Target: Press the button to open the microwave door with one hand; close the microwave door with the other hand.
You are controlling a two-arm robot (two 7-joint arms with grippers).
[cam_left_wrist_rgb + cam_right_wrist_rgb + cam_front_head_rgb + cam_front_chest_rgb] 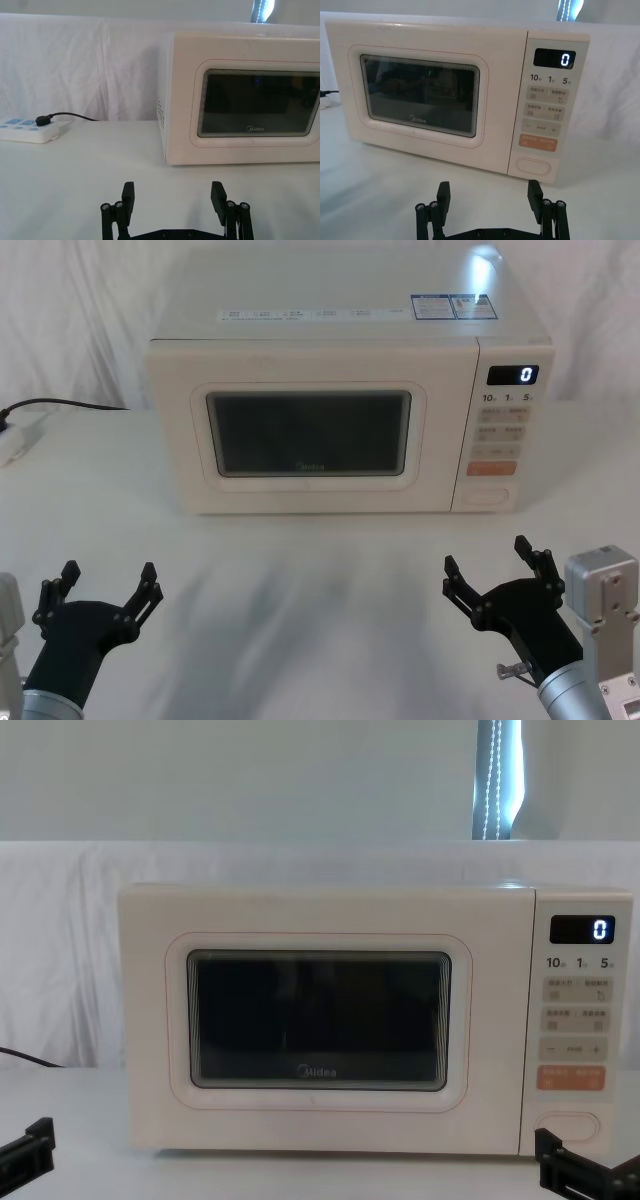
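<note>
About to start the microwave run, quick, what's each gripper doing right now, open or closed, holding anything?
Left gripper: open, holding nothing, low in front of the microwave door.
Right gripper: open, holding nothing, short of the button.

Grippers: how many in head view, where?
2. Left gripper open, low on the left before the microwave door; right gripper open, low on the right, short of the button.

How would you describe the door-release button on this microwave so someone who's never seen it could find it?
Find the cream microwave on the white table, then the narrow control panel right of its windowed door. The button sits at the panel's bottom, below the orange key: a wide cream pill with a raised rim, larger than every other key.
</note>
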